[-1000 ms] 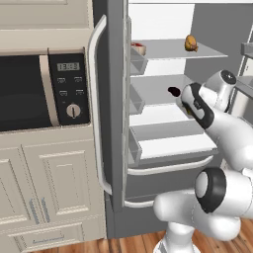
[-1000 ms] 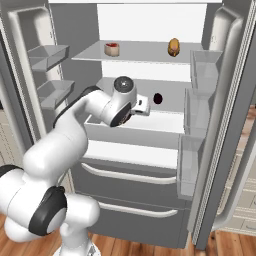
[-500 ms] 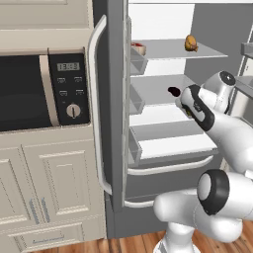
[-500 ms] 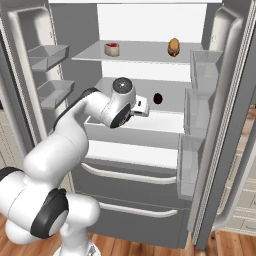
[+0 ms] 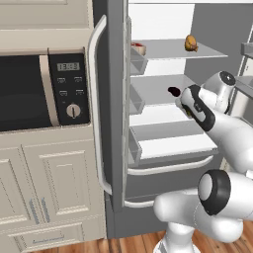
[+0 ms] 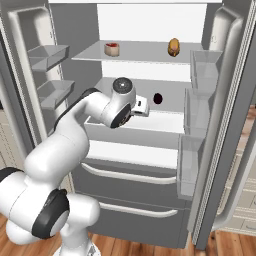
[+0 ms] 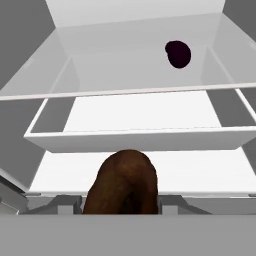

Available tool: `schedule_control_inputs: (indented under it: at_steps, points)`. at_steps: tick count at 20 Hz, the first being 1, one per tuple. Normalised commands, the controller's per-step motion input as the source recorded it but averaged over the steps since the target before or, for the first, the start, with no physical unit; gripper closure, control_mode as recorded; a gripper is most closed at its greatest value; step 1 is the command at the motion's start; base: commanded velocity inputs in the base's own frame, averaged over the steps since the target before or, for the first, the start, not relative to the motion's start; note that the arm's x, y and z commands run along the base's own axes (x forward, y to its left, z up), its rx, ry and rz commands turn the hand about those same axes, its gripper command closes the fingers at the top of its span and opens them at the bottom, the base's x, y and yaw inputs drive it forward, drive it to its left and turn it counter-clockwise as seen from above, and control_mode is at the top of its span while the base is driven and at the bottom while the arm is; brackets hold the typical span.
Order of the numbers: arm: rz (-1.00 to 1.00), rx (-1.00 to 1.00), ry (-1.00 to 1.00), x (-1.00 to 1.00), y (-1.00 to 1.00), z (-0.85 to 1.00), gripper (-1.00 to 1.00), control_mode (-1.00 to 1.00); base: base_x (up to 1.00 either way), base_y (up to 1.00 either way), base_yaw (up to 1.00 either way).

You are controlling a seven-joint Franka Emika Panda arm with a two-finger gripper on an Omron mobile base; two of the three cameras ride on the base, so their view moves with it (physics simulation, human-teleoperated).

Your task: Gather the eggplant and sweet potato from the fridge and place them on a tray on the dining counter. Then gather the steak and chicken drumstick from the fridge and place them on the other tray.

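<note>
The fridge (image 6: 150, 145) stands open, and my arm reaches in at the level of its middle shelf. A reddish-brown sweet potato (image 7: 124, 180) sits in my gripper (image 7: 123, 199), which is shut on it and whose fingertips show on either side of it. In the right base view my gripper (image 6: 142, 106) hangs just left of and below the eggplant (image 6: 158, 98), a dark purple lump (image 7: 178, 53) resting apart on the middle shelf. On the top shelf the steak (image 6: 112, 48) lies at the left and the chicken drumstick (image 6: 173, 46) at the right.
The left fridge door (image 5: 113, 99) with its pale bar handle stands open beside a cream cabinet with a built-in microwave (image 5: 34, 94). Door bins (image 6: 197, 107) line the right door. White drawers (image 7: 140, 135) sit under the middle shelf.
The hand with the sweet potato has shifted only very slightly; the eggplant, steak and drumstick have stayed where they were.
</note>
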Motion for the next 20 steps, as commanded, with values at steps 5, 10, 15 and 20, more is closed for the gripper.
schedule_control_inputs:
  at_steps: [5, 10, 15, 20]
  points:
    - [0.00, 0.00, 0.00, 0.00, 0.00, 0.00, 1.00, -1.00, 0.00, 0.00, 0.00]
    - [0.00, 0.00, 0.00, 0.00, 0.00, 0.00, 1.00, -1.00, 0.00, 0.00, 0.00]
    - [0.00, 0.00, 0.00, 0.00, 0.00, 0.00, 1.00, -1.00, 0.00, 0.00, 0.00]
    - [0.00, 0.00, 0.00, 0.00, 0.00, 0.00, 1.00, -1.00, 0.00, 0.00, 0.00]
